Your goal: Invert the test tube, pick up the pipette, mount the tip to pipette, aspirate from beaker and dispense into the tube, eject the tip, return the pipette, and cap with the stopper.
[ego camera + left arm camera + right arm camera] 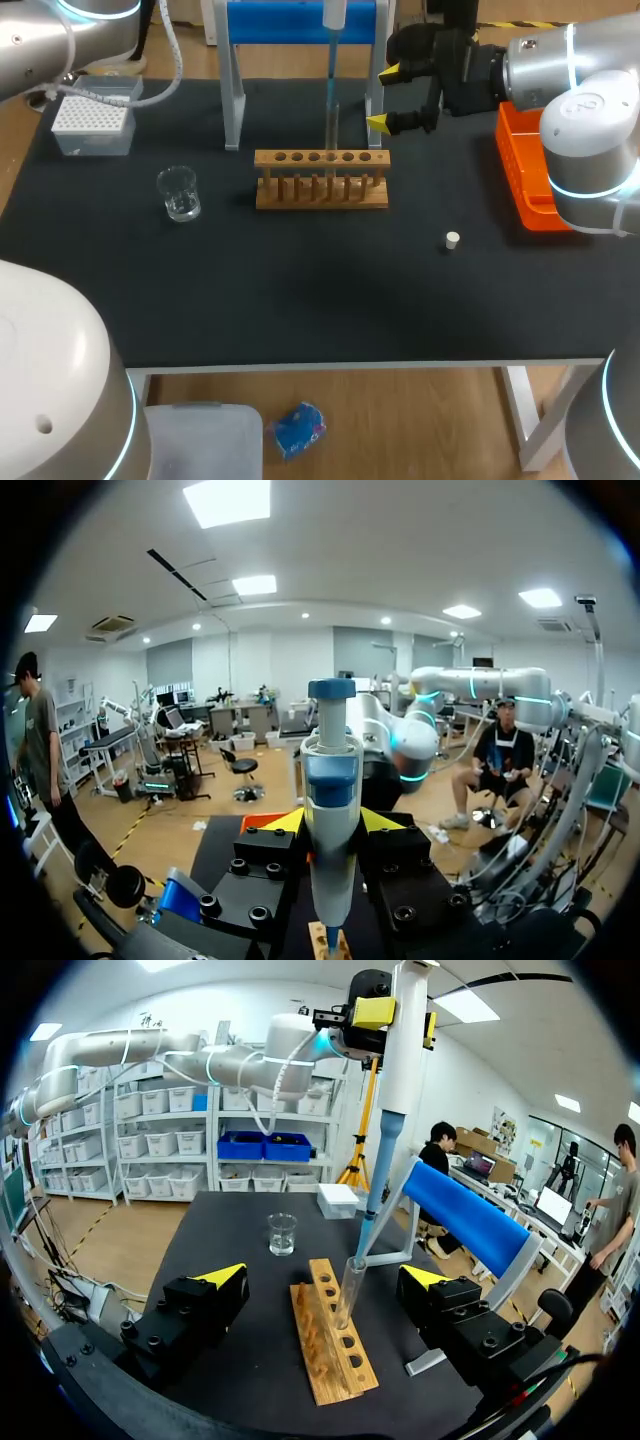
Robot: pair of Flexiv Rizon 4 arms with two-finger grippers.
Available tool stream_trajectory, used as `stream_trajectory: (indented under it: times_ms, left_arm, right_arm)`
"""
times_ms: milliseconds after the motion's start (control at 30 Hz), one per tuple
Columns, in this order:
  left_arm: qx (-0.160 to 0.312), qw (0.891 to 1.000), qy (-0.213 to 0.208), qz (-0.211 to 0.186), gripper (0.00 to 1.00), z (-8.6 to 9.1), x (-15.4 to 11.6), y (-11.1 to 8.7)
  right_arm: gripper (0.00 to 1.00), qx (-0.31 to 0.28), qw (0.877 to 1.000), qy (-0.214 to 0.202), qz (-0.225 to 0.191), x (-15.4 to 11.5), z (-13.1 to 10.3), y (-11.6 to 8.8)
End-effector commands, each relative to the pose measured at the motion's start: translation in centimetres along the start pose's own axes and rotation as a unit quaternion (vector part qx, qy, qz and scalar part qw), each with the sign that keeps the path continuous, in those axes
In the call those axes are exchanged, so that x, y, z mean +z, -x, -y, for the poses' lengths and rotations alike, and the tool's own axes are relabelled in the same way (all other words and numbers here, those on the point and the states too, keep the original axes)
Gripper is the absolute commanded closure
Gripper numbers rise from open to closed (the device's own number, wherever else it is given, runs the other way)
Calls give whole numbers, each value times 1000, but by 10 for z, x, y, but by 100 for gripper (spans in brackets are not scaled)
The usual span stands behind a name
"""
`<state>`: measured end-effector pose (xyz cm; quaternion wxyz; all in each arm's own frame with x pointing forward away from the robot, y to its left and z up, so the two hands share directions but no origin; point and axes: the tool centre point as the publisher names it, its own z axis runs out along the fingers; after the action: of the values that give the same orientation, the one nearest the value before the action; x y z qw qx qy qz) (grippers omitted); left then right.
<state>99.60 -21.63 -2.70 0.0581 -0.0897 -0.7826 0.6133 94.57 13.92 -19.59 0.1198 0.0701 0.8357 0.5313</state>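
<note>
While it bears every loose thing listed here but the pipette, bench [300, 300]: black.
left pincer [332, 822]: clamped on the pipette [405, 1050], above the rack [321, 190].
right pincer [384, 97]: fingers apart, just beside the test tube [332, 125].
tip box [92, 125]: far left corner.
rack: wooden, mid-bench.
pipette: upright, blue tip in the test tube's mouth.
beaker [179, 193]: left of rack.
test tube: upright in rack.
stopper [452, 239]: right of rack, apart.

You have no legible writing, number or sign on the desk [300, 300]. The pipette [330, 830] carries a blue panel with nothing readable, and the right arm's joint cap [590, 104] bears one small dark mark, too small to make out.
</note>
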Motion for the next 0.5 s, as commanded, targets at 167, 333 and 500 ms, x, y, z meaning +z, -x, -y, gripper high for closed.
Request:
stream_trajectory:
  times_ms: [167,333,500]
  left_arm:
    - [3,1000,-5,-9,100,-1,8,4]
    - [3,1000,-7,-11,100,-2,10,1]
    - [4,1000,-10,-11,100,-2,12,-5]
  right_arm:
    - [0,0,1000,0,-1,0,0,0]
    - [0,0,1000,0,-1,0,0,0]
    - [0,0,1000,0,-1,0,0,0]
